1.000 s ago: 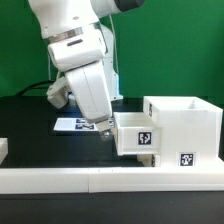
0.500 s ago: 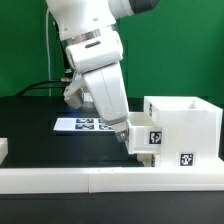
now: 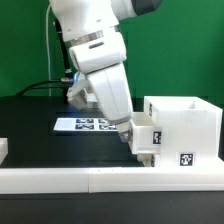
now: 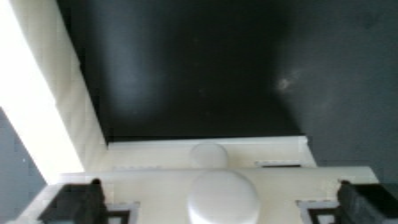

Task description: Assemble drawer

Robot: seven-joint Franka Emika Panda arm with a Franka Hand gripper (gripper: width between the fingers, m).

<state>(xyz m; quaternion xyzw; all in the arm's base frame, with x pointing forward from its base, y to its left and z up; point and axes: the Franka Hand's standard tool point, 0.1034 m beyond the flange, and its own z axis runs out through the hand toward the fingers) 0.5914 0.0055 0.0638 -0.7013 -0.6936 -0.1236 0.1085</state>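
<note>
Drawer casing (image 3: pixel 185 128): white, cube-like, open on top, on the black table at the exterior view's right; one tag on its lower front face.
Drawer tray (image 3: pixel 147 137): white, shallow, one tag on its outer face; partly inside the casing's side, its outer end directly at the jaws.
Gripper (image 3: pixel 133 140): tilted down toward the tray's end; jaws stand wide apart, nothing clamped between them. In the wrist view the tray (image 4: pixel 210 156) spans the gap between the fingers (image 4: pixel 75 203).
Marker board (image 3: pixel 85 124): flat, tagged, behind the jaws.
Border wall (image 3: pixel 110 180): long, low, white, in front of the jaws and casing.
Table (image 3: pixel 30 125): black.
</note>
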